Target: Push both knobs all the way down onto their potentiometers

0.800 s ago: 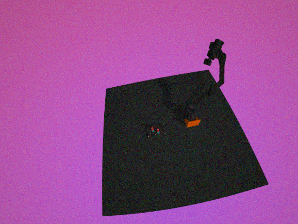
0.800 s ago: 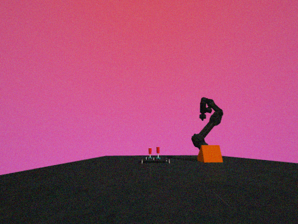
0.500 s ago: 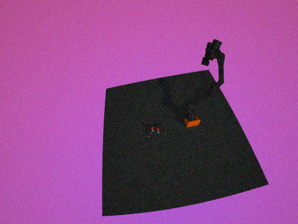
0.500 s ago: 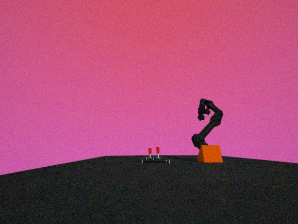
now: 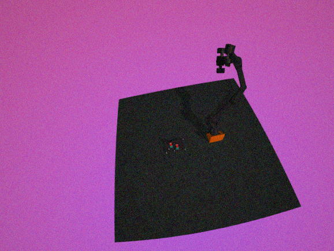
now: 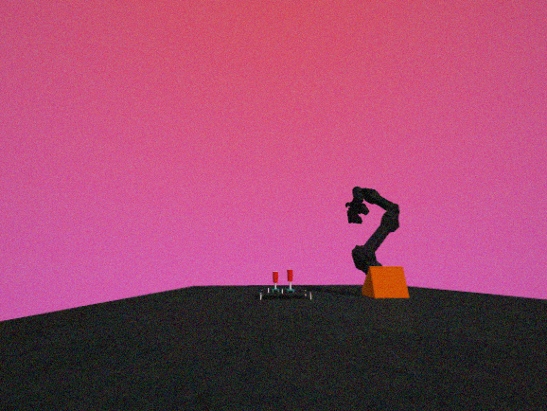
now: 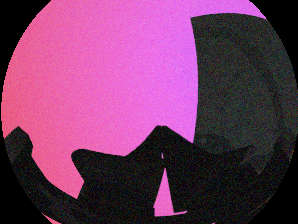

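Fingertips meet, closed on nothing, with the gripper [image 5: 221,61] [image 6: 355,214] [image 7: 160,129] raised well apart from the circuit board [image 6: 285,295], which stands (both red knobs [image 5: 177,146] [image 6: 290,276] still high on their shafts) on the dark table [image 5: 185,196] [image 6: 265,350].

The two knobs [image 5: 170,144] [image 6: 275,276] are plain red, over teal potentiometers [image 5: 177,148] [image 6: 291,290] with whitish shafts [image 6: 291,283]. The board's legs [image 6: 310,295] are whitish too. The table [image 5: 185,196] [image 6: 265,350] [image 7: 235,80] is near-black and speckled. At right, a block [image 5: 215,137] [image 6: 389,282] is solid orange; the arm [image 5: 241,72] [image 6: 390,220] is black. The backdrop [image 5: 58,72] [image 6: 189,142] [image 7: 110,75] blends pink into violet.
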Tool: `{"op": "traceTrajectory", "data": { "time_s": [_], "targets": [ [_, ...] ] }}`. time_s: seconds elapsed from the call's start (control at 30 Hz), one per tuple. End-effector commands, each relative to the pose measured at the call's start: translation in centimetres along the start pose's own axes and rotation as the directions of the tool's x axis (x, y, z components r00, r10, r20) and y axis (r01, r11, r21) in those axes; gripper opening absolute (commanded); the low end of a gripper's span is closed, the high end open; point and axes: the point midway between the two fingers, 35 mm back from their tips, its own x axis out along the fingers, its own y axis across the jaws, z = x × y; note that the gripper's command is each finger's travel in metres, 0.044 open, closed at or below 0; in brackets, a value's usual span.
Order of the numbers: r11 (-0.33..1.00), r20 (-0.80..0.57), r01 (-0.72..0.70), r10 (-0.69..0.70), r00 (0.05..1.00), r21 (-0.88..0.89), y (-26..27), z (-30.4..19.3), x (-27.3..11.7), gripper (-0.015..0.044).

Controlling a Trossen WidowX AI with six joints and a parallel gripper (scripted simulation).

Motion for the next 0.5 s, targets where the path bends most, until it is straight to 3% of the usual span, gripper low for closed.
{"op": "traceTrajectory", "data": {
  "time_s": [0.0,0.27,0.47],
  "targets": [
    [0.997,-0.060,0.023,-0.027,0.998,-0.070,-0.5,-2.7,1.3,0.0000],
    [0.984,-0.162,0.057,-0.085,0.983,-0.171,-1.7,-7.2,3.2,0.0000],
    [0.956,-0.264,0.091,-0.167,0.950,-0.278,-3.9,-13.4,4.7,0.0000]
  ]
}}
